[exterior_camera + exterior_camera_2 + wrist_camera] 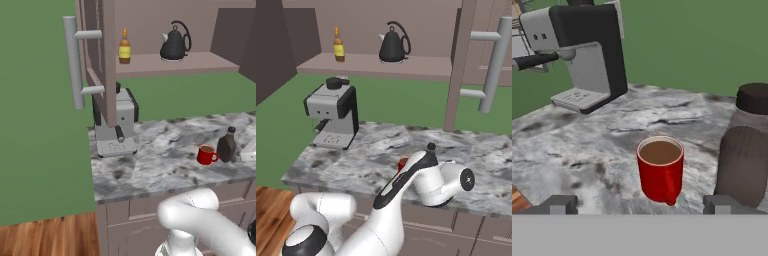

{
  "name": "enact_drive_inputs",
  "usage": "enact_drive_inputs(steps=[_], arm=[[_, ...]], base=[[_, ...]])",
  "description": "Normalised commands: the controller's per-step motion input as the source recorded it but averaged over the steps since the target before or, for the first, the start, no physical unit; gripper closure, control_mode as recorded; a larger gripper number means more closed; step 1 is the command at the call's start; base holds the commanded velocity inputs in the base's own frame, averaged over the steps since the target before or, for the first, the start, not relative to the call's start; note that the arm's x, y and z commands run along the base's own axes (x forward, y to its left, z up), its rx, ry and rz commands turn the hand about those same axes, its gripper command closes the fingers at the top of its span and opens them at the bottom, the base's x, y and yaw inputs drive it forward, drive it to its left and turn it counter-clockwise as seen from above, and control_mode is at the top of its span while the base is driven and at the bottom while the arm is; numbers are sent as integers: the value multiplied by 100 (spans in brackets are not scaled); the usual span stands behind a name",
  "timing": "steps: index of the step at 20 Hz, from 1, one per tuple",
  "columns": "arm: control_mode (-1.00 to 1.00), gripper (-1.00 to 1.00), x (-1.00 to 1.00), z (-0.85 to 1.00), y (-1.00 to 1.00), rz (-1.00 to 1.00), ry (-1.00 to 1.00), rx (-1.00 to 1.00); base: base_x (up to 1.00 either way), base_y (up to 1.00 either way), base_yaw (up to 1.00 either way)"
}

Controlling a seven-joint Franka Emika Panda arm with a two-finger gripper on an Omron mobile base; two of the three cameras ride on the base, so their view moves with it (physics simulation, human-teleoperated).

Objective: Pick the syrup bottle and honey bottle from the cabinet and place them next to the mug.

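The syrup bottle (226, 145) stands upright on the marble counter (160, 150), just beside the red mug (206, 155) on its right in the left base view. In the hand view the syrup bottle (747, 150) is cut off by the right edge, so its label cannot be made out. In the right base view the mug (402, 163) is mostly hidden behind the arm; a red sliver shows, with the bottle's black cap (431, 147) just above it.

The honey bottle (124, 47) stands on the shelf of the open cabinet (150, 30), left of the black kettle (175, 42) and well apart from it.

The gripper (642, 204) sits low, in front of the mug, its jaws spread wide and holding nothing; the fingertips (559, 204) are still short of the mug.

Left of the mug lies a broad bare stretch of counter as far as the coffee machine (116, 125). The mug stands near the counter's front edge. The cabinet door (97, 55) with its grey bar handle (74, 62) hangs open above the coffee machine.
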Motion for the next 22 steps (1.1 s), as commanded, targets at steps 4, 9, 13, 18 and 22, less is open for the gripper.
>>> enact_drive_inputs(steps=[4, 9, 13, 18, 22], arm=[[-100, -100, -32, 54, 51, 0, 0, 0], [-100, -100, -29, 46, 61, 0, 1, 0], [-100, -100, -10, 45, 63, -4, 10, 0], [-100, -100, 1, 59, 77, -18, 15, -1], [-100, -100, 10, 65, 96, -27, 18, -4]], base=[[0, 0, 0], [0, 0, 0], [0, 0, 0], [0, 0, 0], [0, 0, 0]])
